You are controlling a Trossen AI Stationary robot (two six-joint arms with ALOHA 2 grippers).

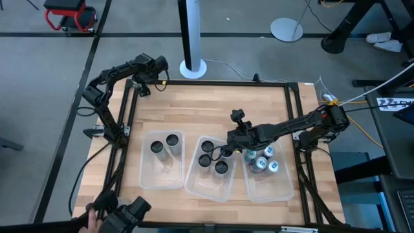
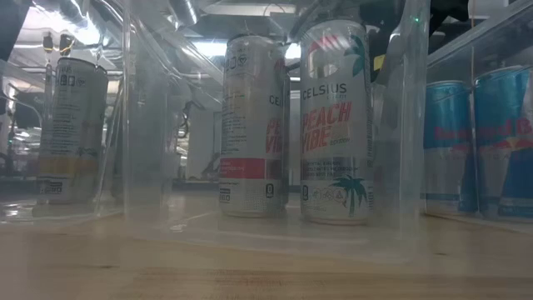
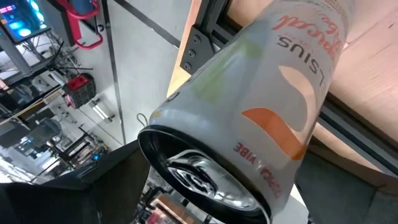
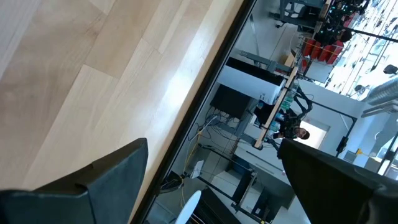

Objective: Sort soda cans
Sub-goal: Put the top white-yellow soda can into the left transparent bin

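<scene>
Wooden table (image 1: pixel 213 110), three clear bins (image 1: pixel 161 169), left end effector (image 1: pixel 138 87) apparently gripping can (image 3: pixel 249 106), right end effector (image 1: pixel 228 152) wide.

Three clear bins (image 1: pixel 162 178) sit side by side on the wooden table (image 1: pixel 207 107) (a white pole base (image 1: pixel 193 66) stands beyond its far edge).

"CELSIUS PEACH VIBE" on white can (image 2: pixel 335 125) in middle bin at table centre, "VIBE" upside-down on gripped can (image 3: pixel 249 118), blue cans' (image 2: pixel 450 142) lettering unreadable
</scene>
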